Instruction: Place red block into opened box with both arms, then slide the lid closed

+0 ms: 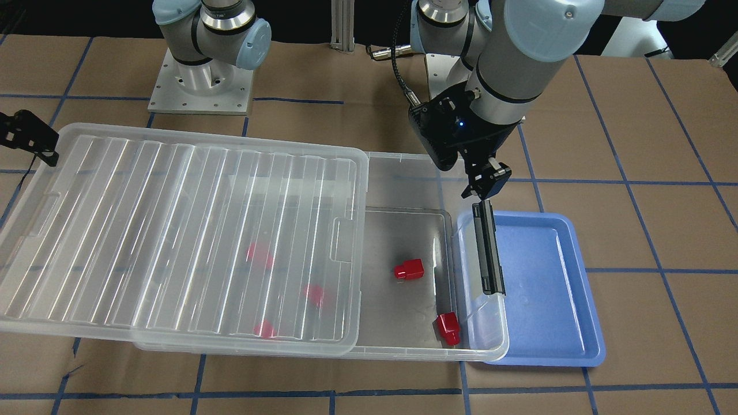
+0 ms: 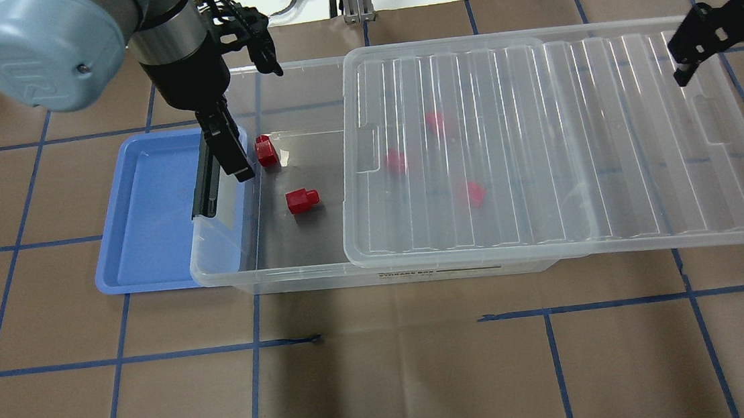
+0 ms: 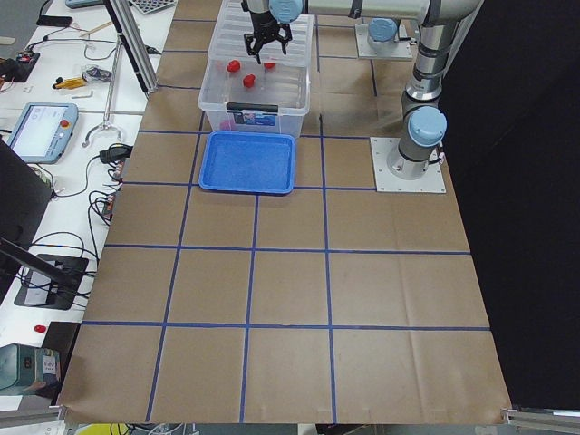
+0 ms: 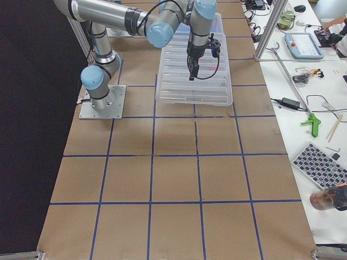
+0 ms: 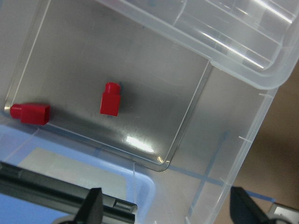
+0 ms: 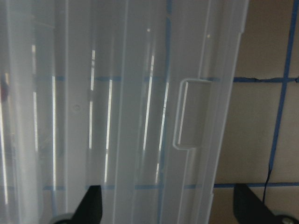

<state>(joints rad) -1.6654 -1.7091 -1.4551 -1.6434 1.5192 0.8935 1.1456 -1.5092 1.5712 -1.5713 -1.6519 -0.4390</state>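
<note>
Red block (image 2: 302,200) in box (image 2: 284,278) — stub twd lid (image 2: 609,148) (axis along box); left fingers (image 5: 93,207), right fingers (image 6: 93,205) spread.

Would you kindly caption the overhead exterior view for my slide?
Open left gripper over the box's uncovered end, two red blocks inside; lid ajar, open right gripper near its far end.

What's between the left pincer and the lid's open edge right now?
In the overhead view, the corner red block right beside the left pincer, and the middle red block, both on the box floor short of the lid.
</note>
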